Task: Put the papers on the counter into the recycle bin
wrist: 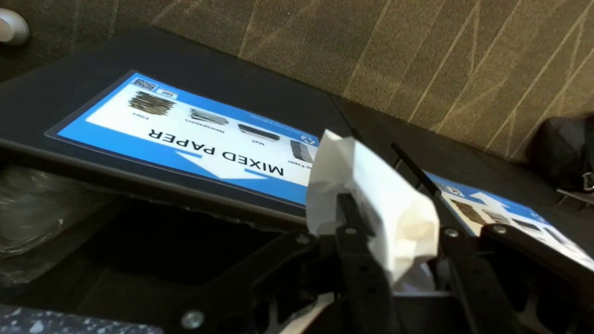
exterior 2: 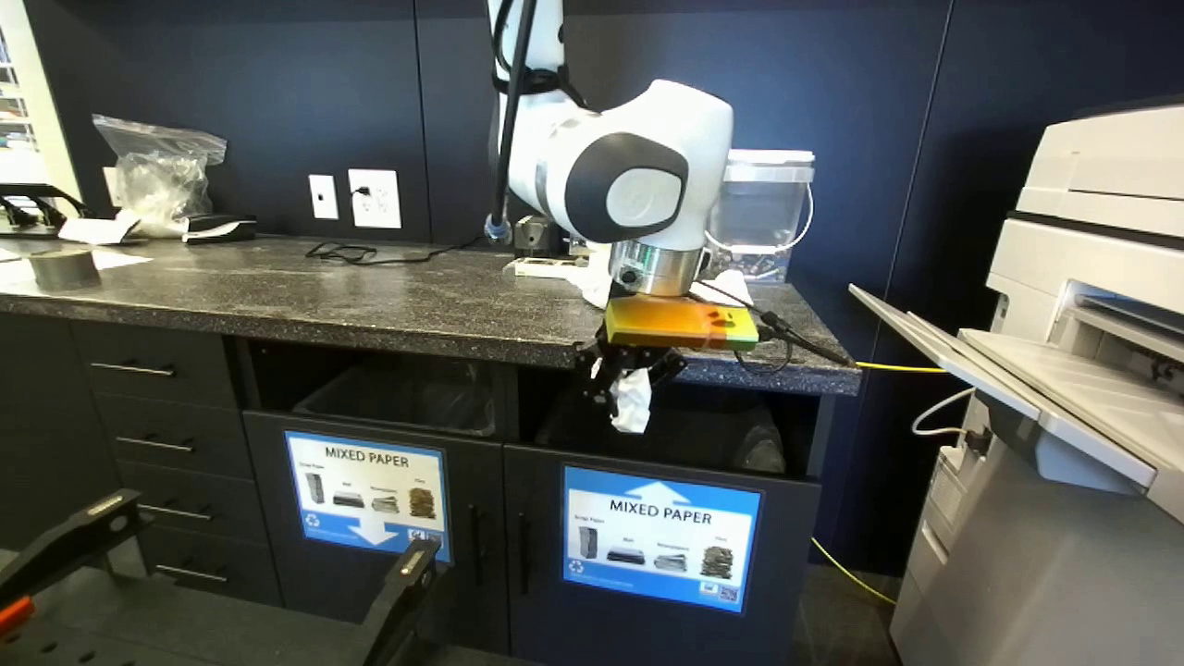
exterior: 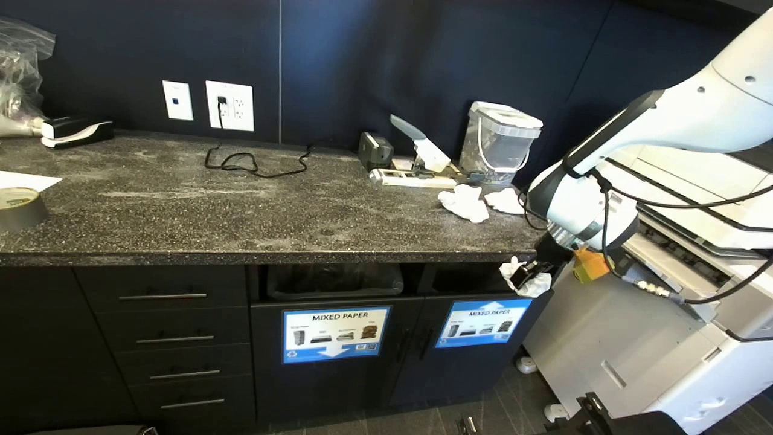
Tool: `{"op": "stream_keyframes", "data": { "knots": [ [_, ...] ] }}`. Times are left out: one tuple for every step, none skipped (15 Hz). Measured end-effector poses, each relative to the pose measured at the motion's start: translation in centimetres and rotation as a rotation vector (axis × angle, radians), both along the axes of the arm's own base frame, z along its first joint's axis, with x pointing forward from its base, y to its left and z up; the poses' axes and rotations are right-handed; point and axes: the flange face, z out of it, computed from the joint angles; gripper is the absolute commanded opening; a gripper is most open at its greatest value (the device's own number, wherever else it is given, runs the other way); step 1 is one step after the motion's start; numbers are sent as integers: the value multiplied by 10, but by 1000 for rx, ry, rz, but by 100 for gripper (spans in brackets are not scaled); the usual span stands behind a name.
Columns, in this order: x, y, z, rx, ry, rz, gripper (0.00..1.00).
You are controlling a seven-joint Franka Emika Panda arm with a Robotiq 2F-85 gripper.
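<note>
We've got the jaws clenched on a crumpled paper (exterior 2: pixel 633 407), hanging just past the front edge of the tabletop (exterior 2: pixel 398 310), right in front of the bin (exterior 2: pixel 712 425). Its opening has room either side. Two more papers (exterior: pixel 465 203) sit back from that edge.

We find the countertop (exterior: pixel 241 214) speckled stone, the crumpled papers (exterior: pixel 465 203) matt, the lidded bucket (exterior: pixel 500 145) translucent plastic, drawer handles (exterior: pixel 163 296) smooth metal
</note>
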Motion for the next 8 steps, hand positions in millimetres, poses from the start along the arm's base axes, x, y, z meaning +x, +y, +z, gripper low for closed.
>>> {"op": "stream_keyframes", "data": {
  "knots": [
    [-3, 2, -4, 12, -14, -31, 11],
    [-7, 4, -8, 23, -27, -60, 11],
    [-10, 6, -13, 35, -39, -87, 11],
    [-14, 7, -19, 45, -51, -110, 11],
    [-17, 9, -25, 55, -65, -129, 11],
    [-19, 11, -32, 65, -82, -149, 11],
    [-21, 12, -38, 75, -101, -167, 11],
    [-22, 14, -44, 80, -123, -176, 11]
  ]
}}
